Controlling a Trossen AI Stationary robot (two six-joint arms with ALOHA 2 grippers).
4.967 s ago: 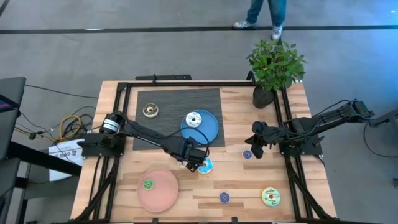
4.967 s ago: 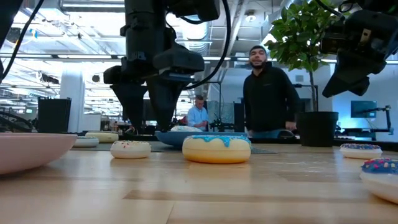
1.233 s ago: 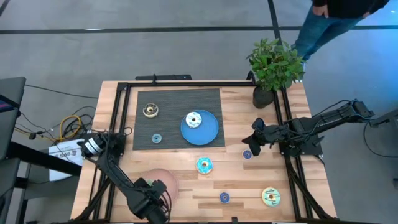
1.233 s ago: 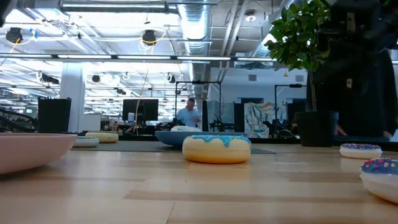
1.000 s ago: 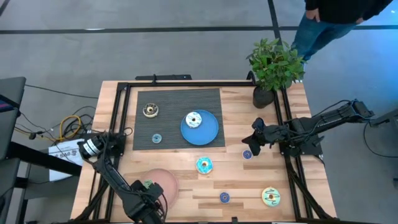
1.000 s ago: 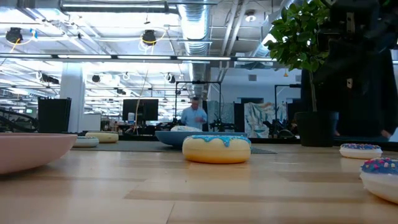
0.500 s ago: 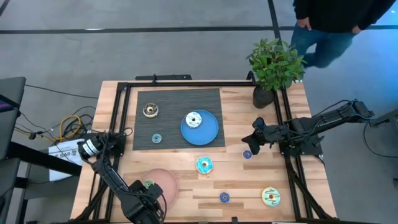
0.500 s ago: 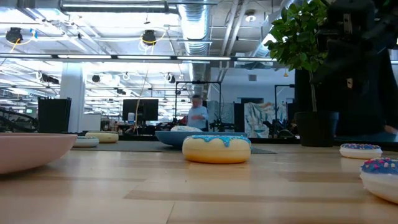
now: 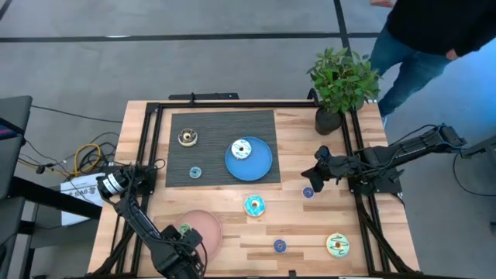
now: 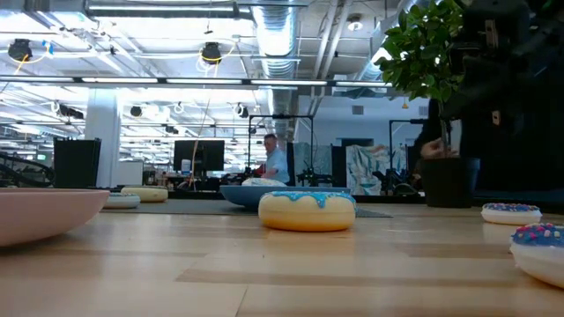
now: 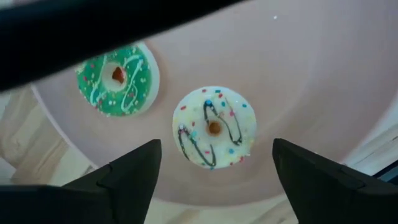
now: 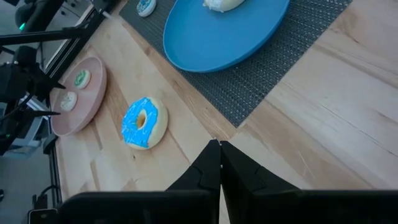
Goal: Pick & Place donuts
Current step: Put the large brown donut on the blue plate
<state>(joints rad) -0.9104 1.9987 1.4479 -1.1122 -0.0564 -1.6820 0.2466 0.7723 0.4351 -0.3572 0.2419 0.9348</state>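
Observation:
My left gripper (image 11: 214, 180) is open and hangs above the pink plate (image 9: 208, 225) near the table's near edge, touching nothing. Below it a tiny cream donut (image 11: 213, 127) and a tiny green donut (image 11: 118, 78) lie flat on that plate. My right gripper (image 12: 219, 155) is shut and empty, held above the table's right side (image 9: 319, 174) beside a tiny blue donut (image 9: 308, 192). A white donut (image 9: 242, 149) lies on the blue plate (image 9: 260, 164). The teal-iced donut (image 9: 254, 205) rests on the wood.
A brown-cream donut (image 9: 187, 137) and a tiny teal one (image 9: 195, 172) lie on the dark mat (image 9: 217, 124). Another tiny blue donut (image 9: 280, 246) and a yellow-green donut (image 9: 338, 245) sit near the near edge. A potted plant (image 9: 341, 81) stands at the far right corner; a person walks beyond it.
My left gripper has moved from mid-table toward the table's near edge, over the pink plate. The person beyond the far edge has moved to the right.

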